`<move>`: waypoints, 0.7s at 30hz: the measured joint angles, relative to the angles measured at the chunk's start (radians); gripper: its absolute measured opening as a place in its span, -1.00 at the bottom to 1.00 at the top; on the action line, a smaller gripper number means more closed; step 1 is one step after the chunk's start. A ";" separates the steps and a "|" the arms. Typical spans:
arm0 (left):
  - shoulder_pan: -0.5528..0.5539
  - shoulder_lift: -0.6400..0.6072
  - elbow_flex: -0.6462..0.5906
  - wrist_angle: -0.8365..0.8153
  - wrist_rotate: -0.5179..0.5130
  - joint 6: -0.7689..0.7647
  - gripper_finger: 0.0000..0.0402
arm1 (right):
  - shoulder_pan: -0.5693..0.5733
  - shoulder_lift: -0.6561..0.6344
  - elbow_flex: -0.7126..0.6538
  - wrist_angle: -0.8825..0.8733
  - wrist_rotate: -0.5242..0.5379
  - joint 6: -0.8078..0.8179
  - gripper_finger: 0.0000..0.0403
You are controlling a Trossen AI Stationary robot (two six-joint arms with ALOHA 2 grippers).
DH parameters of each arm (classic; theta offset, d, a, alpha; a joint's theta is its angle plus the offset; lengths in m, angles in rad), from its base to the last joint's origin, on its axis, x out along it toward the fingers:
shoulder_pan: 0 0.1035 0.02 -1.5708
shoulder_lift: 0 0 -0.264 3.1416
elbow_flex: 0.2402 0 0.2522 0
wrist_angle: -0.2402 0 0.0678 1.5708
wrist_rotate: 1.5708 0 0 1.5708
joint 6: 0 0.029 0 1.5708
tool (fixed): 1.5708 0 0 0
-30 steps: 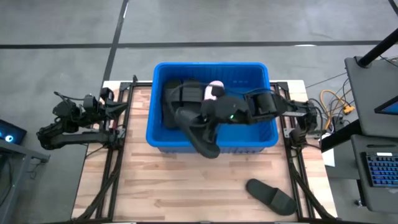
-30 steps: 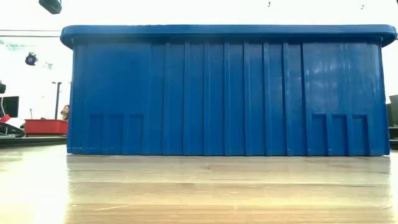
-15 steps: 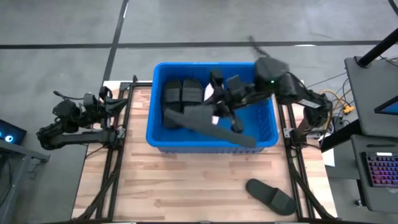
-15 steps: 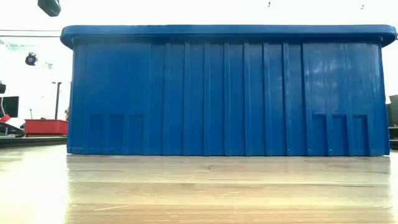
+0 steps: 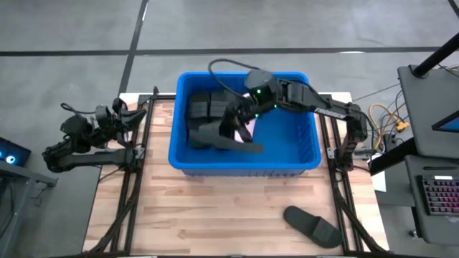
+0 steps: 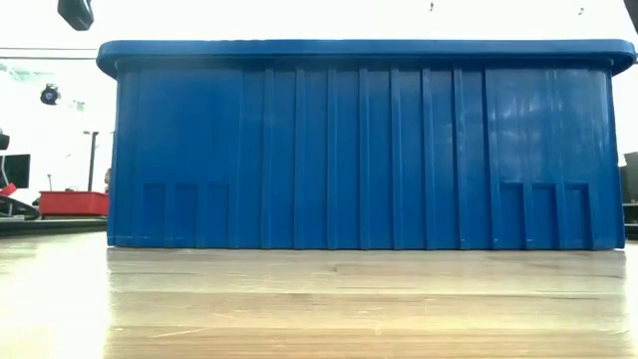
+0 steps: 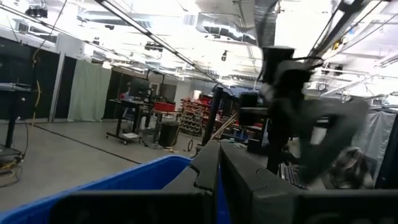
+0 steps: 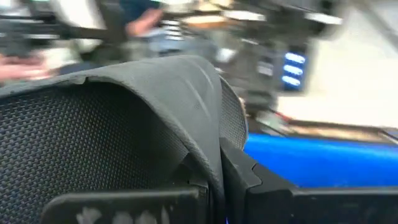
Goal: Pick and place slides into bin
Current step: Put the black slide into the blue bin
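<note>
The blue bin stands mid-table and fills the low view. My right gripper reaches over the bin from the table's right and is shut on a black slide above the bin's inside. Two more black slides lie at the bin's far left. A pale pink slide peeks out beside the held one. Another black slide lies flat on the table near the front right. My left gripper waits shut at the table's left edge. My right gripper pinches the black slide between its two fingers at a curved edge by the wide strap. It comes from the right, slanting down. The slide stretches toward the bin's left wall; whether its low end touches the bin's floor I cannot tell.
The bin's right half shows bare blue floor. Bare wood lies in front of the bin. Black frame rails run along both table sides. A desk with a keyboard stands past the right edge.
My right gripper has turned over the middle of the bin, staying shut on the black slide. The slide, which hung across the near rim, has turned and now lies within the bin's outline.
</note>
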 joint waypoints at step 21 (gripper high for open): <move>0.000 0.000 0.000 0.000 -0.053 0.000 -1.00 | -0.028 -0.652 -0.723 0.006 0.916 0.175 -0.96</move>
